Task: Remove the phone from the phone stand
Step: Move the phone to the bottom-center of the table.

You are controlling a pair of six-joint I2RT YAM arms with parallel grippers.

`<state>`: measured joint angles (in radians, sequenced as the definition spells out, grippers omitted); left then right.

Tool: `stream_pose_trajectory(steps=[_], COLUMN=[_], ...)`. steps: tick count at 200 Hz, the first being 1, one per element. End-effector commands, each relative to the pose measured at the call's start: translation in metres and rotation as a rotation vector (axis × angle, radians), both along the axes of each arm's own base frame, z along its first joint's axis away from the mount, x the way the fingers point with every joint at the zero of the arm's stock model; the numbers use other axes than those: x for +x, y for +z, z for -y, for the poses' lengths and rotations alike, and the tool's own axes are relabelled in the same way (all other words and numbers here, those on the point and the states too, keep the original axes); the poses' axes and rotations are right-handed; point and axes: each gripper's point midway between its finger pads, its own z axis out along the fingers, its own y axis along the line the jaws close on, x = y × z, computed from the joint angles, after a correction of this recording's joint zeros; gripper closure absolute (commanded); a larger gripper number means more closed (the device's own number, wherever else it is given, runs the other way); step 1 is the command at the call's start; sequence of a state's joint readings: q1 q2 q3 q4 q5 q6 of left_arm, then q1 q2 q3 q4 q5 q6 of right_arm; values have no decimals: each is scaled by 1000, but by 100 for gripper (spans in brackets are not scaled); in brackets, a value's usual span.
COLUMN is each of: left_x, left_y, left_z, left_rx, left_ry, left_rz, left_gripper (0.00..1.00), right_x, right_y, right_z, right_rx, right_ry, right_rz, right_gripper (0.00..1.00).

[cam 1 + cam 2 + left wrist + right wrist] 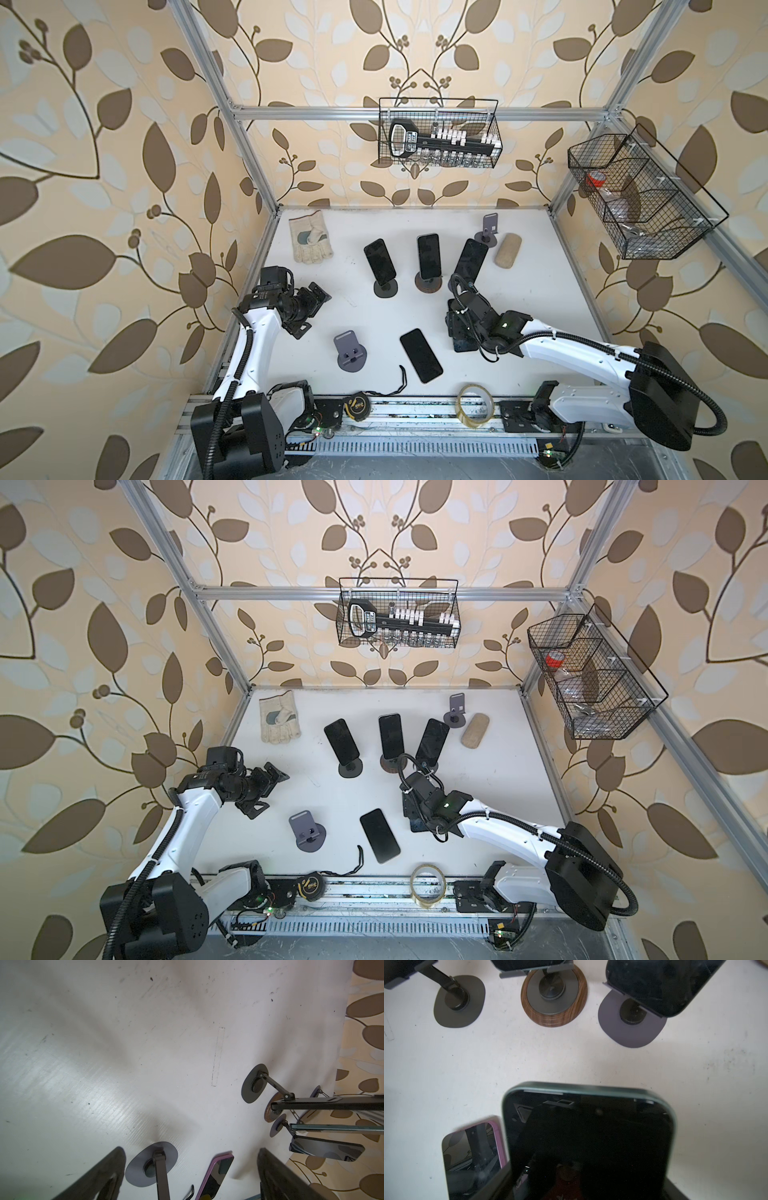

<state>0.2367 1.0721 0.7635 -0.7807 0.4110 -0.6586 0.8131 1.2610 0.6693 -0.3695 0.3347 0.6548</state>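
My right gripper [457, 328] [583, 1188] is shut on a green-edged phone [587, 1136] [465, 347], held low over the white table [540, 291] and clear of any stand. Behind it, three dark phones rest on stands: left [380, 262], middle [429, 255] on a wood-rimmed stand [553, 995], and right [471, 259]. A pink-edged phone [420, 355] [473, 1157] lies flat beside the held one. An empty grey stand [350, 351] [151, 1165] sits near the front. My left gripper [313, 311] [191, 1180] hangs open and empty at the left.
A second empty stand [489, 226] and a beige block [508, 251] stand at the back right, a work glove [309, 243] at the back left. A tape measure [357, 405], black strap [399, 382] and tape roll [476, 405] lie along the front rail. Wire baskets [438, 133] [640, 195] hang on the walls.
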Motion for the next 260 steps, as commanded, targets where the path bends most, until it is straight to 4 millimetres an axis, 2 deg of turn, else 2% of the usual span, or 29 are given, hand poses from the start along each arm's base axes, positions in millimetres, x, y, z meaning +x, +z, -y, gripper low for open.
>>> stream_pose_trajectory(steps=[1, 55, 106, 135, 189, 260], left_x=[-2, -1, -2, -2, -2, -2], left_y=[2, 6, 6, 4, 3, 1], left_z=[0, 1, 1, 1, 2, 3], left_rx=[9, 13, 12, 8, 4, -3], left_ry=[-14, -24, -24, -20, -13, -19], left_rz=[24, 32, 40, 36, 41, 41], left_gripper=[1, 1, 1, 1, 1, 1], right_x=[-5, -12, -29, -32, -36, -40], right_y=[-13, -38, -53, -61, -65, -66], right_z=[-4, -12, -27, -28, -38, -66], right_rx=[3, -63, -91, -89, -92, -86], right_ry=[15, 74, 161, 180, 241, 287], right_rz=[-44, -104, -149, -183, -220, -241], right_gripper=[28, 27, 27, 26, 26, 25])
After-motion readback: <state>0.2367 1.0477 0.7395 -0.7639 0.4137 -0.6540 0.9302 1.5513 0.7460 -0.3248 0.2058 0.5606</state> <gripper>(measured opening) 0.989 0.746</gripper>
